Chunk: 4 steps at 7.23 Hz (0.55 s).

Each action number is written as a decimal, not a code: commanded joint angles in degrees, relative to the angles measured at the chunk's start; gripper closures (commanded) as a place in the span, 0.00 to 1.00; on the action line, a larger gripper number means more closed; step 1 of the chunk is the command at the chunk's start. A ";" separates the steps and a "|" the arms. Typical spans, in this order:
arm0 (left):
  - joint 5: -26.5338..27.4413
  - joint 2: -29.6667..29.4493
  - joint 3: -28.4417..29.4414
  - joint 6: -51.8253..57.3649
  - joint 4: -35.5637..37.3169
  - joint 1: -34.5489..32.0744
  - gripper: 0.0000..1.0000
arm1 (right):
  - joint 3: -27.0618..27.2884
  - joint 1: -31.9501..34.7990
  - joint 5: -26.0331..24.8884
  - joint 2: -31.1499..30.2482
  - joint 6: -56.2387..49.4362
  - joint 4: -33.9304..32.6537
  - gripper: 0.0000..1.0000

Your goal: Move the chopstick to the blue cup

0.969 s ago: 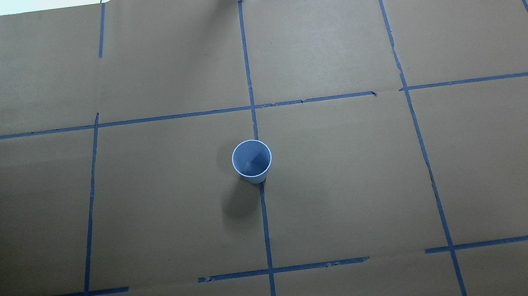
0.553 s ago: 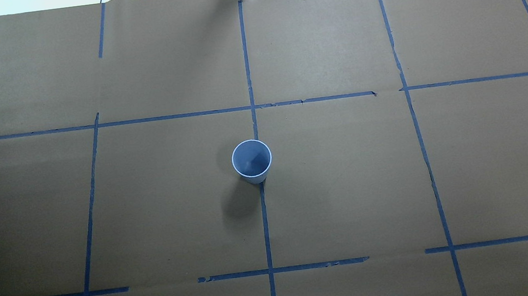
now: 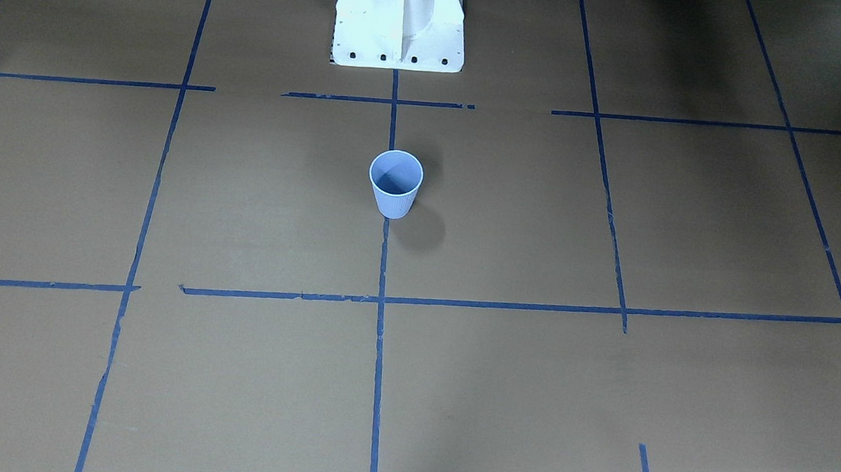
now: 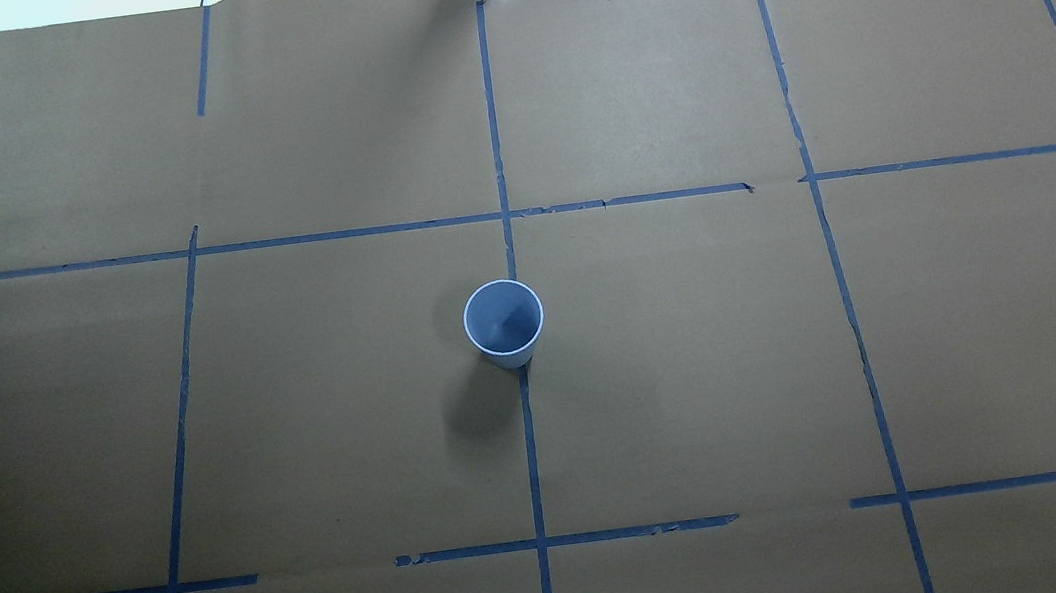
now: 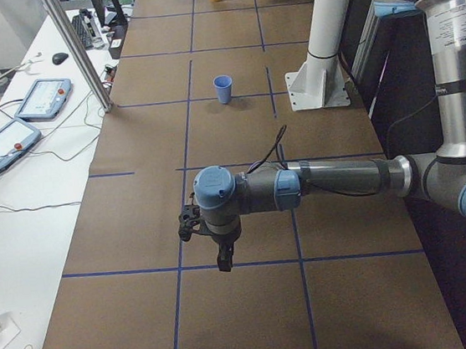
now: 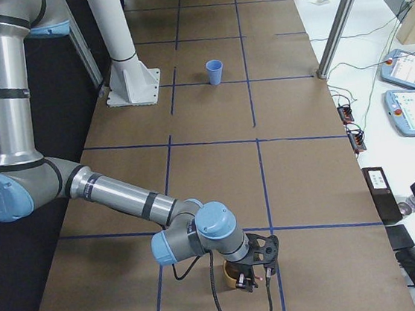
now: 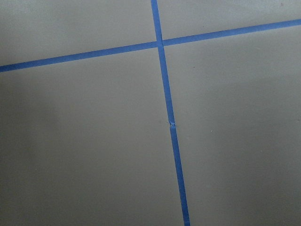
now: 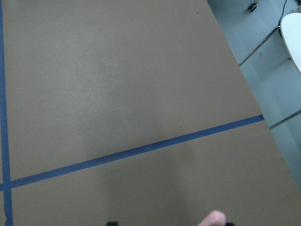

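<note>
The blue cup (image 4: 504,323): stands upright on the middle line of blue tape (image 4: 492,119) on the brown-papered table (image 4: 698,366). It is a little out from the robot's white pedestal (image 3: 377,30) and well apart from both arms.
The chopstick (image 8: 214,219): I can make out only a rounded pink tip, poking in at the bottom edge of the right wrist view. It is out at the table's right end, far from the blue cup.
The right gripper (image 6: 255,274): hangs low over the table's right end, just beside a tan cup (image 6: 229,275). It is mostly open, but I cannot tell whether it is closing.
The left gripper (image 5: 222,260): points down over the paper near a tape crossing at the table's left end. Its wrist camera catches only paper and tape, so I cannot tell whether it is clenched or released.
The side bench: teach pendants (image 5: 49,96) lie there among cables.
</note>
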 commanded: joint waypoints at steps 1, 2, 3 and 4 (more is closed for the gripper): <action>0.00 0.07 -0.18 0.00 0.09 0.00 0.00 | 0.10 0.00 0.17 -0.04 -0.03 0.20 0.89; 0.00 0.07 -0.36 0.00 0.09 0.00 0.00 | -0.07 0.00 0.17 -0.56 -0.03 2.64 0.97; 0.00 0.07 -0.27 -0.09 0.09 0.00 0.00 | 0.54 0.09 0.25 -0.91 -0.03 3.71 1.00; 0.00 0.07 -0.27 -0.26 0.09 0.00 0.00 | 0.89 0.17 0.43 -0.92 -0.46 4.07 1.00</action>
